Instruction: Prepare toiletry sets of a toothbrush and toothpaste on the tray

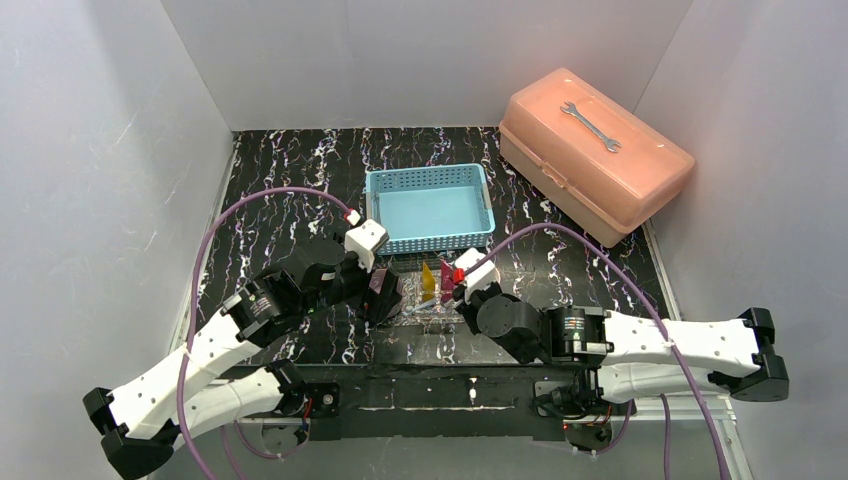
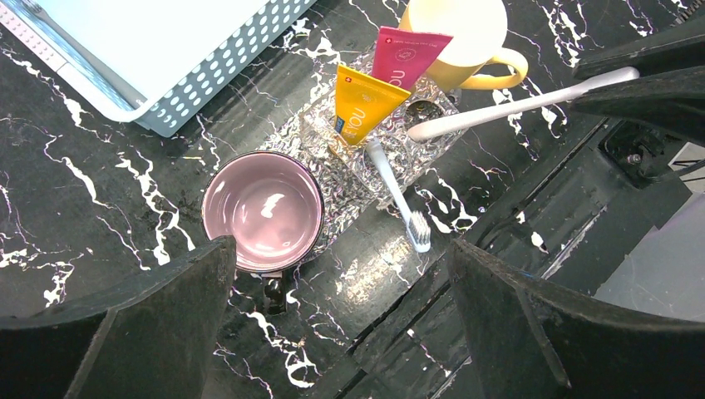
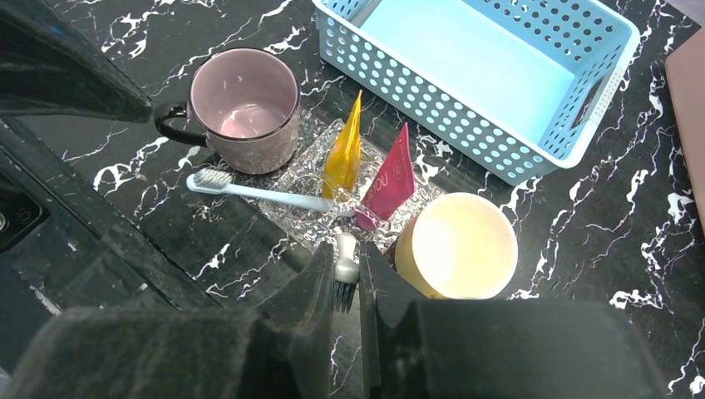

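The clear glittery tray (image 2: 332, 179) lies between a purple cup (image 2: 264, 209) and a yellow cup (image 2: 461, 33). A yellow tube (image 2: 362, 104) and a pink tube (image 2: 407, 54) stand side by side on it. One pale toothbrush (image 2: 391, 183) lies across the tray, its head off the near edge. My right gripper (image 3: 345, 259) is shut on the bristle end of a second, white toothbrush (image 3: 344, 248), whose handle (image 2: 515, 104) reaches over the tray's edge. My left gripper (image 2: 341, 249) hangs open and empty, just near of the purple cup.
A light-blue mesh basket (image 1: 430, 208) with a fork in it stands just behind the tray. A peach toolbox (image 1: 595, 155) with a wrench (image 1: 590, 127) on its lid sits at the back right. White walls close in the black marbled table (image 1: 270, 220).
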### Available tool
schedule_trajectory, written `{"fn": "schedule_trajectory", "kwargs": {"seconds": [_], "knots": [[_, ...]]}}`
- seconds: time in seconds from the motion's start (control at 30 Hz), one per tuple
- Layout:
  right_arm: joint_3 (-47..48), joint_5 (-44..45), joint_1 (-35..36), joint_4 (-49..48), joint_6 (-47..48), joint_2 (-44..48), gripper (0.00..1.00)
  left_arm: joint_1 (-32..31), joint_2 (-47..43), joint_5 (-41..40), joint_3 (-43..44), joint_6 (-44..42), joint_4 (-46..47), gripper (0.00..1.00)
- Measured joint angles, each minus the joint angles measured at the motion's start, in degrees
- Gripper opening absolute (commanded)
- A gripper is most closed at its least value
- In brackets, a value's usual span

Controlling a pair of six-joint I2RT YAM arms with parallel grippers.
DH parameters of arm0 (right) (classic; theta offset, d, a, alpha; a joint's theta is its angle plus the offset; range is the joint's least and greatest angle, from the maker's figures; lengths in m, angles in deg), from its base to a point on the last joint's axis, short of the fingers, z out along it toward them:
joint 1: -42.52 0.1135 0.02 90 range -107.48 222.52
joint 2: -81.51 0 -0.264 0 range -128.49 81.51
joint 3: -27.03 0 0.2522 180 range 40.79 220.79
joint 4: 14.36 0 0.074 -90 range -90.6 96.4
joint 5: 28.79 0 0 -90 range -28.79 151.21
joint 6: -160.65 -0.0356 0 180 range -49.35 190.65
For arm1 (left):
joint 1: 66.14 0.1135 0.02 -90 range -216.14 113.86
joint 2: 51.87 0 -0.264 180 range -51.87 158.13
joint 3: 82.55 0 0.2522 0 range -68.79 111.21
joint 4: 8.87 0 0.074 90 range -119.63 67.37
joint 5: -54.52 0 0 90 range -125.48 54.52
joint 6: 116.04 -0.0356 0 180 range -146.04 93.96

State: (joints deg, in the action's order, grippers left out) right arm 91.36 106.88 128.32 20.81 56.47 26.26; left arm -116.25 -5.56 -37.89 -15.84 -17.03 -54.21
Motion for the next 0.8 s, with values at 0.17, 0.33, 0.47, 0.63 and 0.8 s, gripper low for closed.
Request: {"fn": "schedule_trajectory", "kwargs": {"seconds": [0.17, 0.33, 0.47, 0.63, 0.8], "knots": [[-3.3, 1.0, 0.0, -3.5, -0.8, 1.6, 0.01, 0.0, 0.0, 0.0, 0.0, 0.0, 0.1, 0.98], [-6.9, 1.9, 0.0, -6.5, -2.1, 3.3, 0.01, 0.0, 0.1, 0.0, 0.0, 0.0, 0.1, 0.98], [-8.6, 2.5, 0.0, -7.8, -2.8, 4.1, 0.01, 0.0, 0.1, -0.1, 0.0, 0.0, 0.1, 0.98], [-10.6, 3.7, -0.1, -9.7, -3.9, 5.1, 0.01, 0.0, 0.2, -0.1, 0.0, 0.0, 0.2, 0.98], [-12.2, 4.1, -0.3, -10.9, -4.8, 5.4, 0.01, 0.0, 0.4, -0.1, 0.0, 0.0, 0.3, 0.98]]}}
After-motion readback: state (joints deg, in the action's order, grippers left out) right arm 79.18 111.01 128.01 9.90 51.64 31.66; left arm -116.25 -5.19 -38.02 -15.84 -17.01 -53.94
